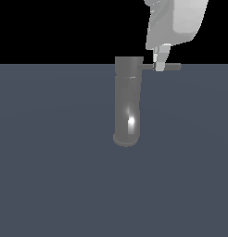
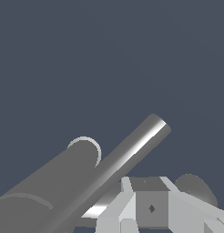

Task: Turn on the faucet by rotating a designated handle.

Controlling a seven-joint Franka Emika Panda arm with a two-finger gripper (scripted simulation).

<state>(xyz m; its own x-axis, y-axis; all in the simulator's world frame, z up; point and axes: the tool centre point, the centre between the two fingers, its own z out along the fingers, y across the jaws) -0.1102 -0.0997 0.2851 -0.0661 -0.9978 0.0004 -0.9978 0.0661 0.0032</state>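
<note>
Floor (image 1: 51, 185) fills the near part of the exterior view, a plain blue-grey surface with nothing else lying on it, and the faucet (image 1: 129, 99) stands upright on it roughly midway across, its wider base ring resting flat and a white glint low on its body. From the faucet's top the handle (image 1: 167, 67) sticks out sideways toward the exterior view's right, level and straight, so it offers a lever that can be swung around the column. The gripper (image 1: 159, 66) comes down from above and meets the bar roughly midway along its length, its pale fingers (image 1: 158, 59) pointing downward over the bar; that placement looks meant for pushing the bar sideways, though a spot nearer the free end would give more leverage. In the wrist view the faucet (image 2: 45, 191) and the long shiny handle (image 2: 132, 148) run side by side past the fingers (image 2: 120, 207). Whether the fingers are clamped on the bar or merely resting against it I cannot tell. The turn itself seems not yet done.
</note>
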